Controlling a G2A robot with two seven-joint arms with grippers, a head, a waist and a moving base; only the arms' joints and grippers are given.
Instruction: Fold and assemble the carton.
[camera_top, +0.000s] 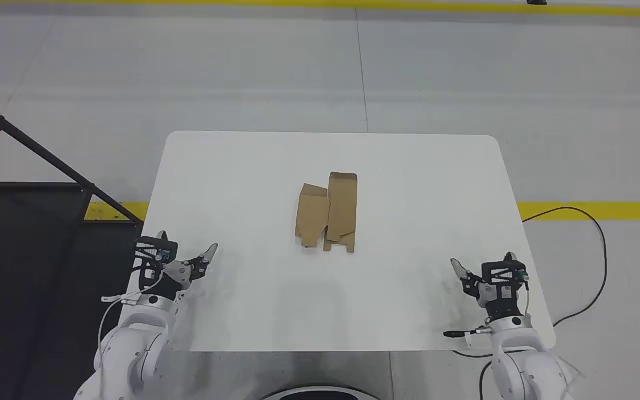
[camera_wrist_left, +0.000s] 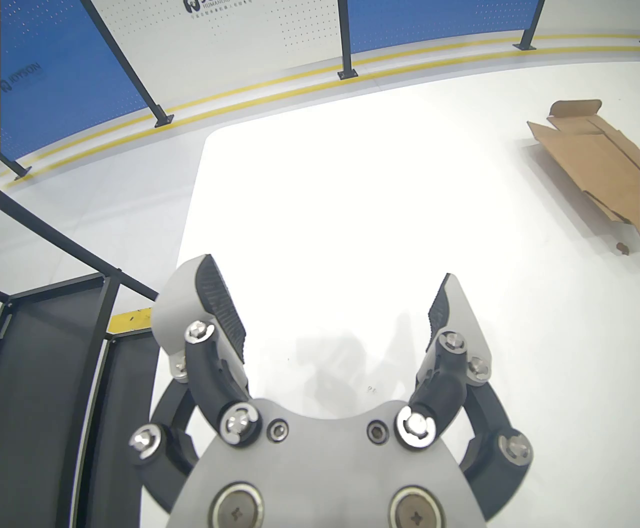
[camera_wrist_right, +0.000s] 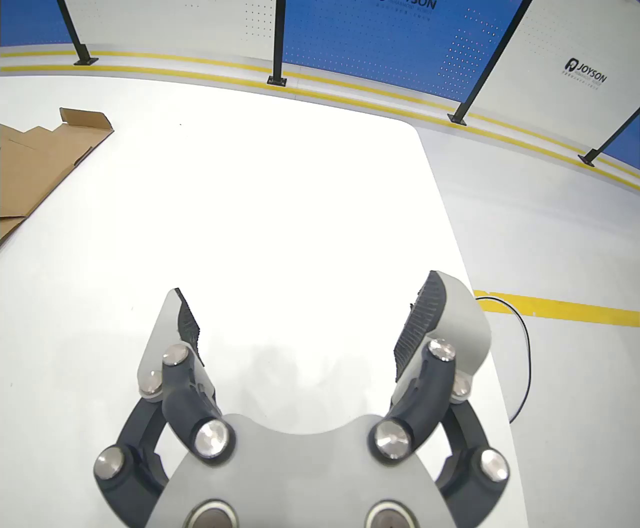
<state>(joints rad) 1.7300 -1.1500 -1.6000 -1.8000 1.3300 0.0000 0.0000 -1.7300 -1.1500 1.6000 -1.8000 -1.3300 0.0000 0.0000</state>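
Top view: brown cardboard carton (camera_top: 328, 212) lies flat near the middle of the white tabletop (camera_top: 430, 170), not assembled.
Carton shape: two flat panels side by side and touching. The right panel is longer, with a small flap at its far end. The near ends are notched and uneven.
Left gripper: left gripper (camera_top: 185, 252) sits at the tabletop's left edge by the near corner, well apart from the carton.
Left jaws: spread wide with nothing between them. Ribbed black pads (camera_wrist_left: 220, 300) face each other over bare tabletop.
Right gripper: right gripper (camera_top: 487, 265) sits over the near right corner of the tabletop, also well apart from the carton.
Right jaws: spread wide and holding nothing. Ribbed pads (camera_wrist_right: 417, 315) show with bare white surface between them.
Left wrist view: carton (camera_wrist_left: 585, 155) is at the frame edge and partly cut off. Its flap end points away from the robot.
Right wrist view: carton (camera_wrist_right: 35, 165) is at the frame edge and partly cut off, flat on the surface.
Contact: neither gripper touches the carton, which lies roughly midway between them and farther out.
Floor: yellow line (camera_top: 580, 210) runs past the tabletop's right side, with a black cable (camera_top: 598, 250) looped across it.
Left side: dark framed panel (camera_top: 40, 270) stands beside the tabletop.
Background: blue and white wall panels (camera_wrist_left: 50, 75) on black posts.
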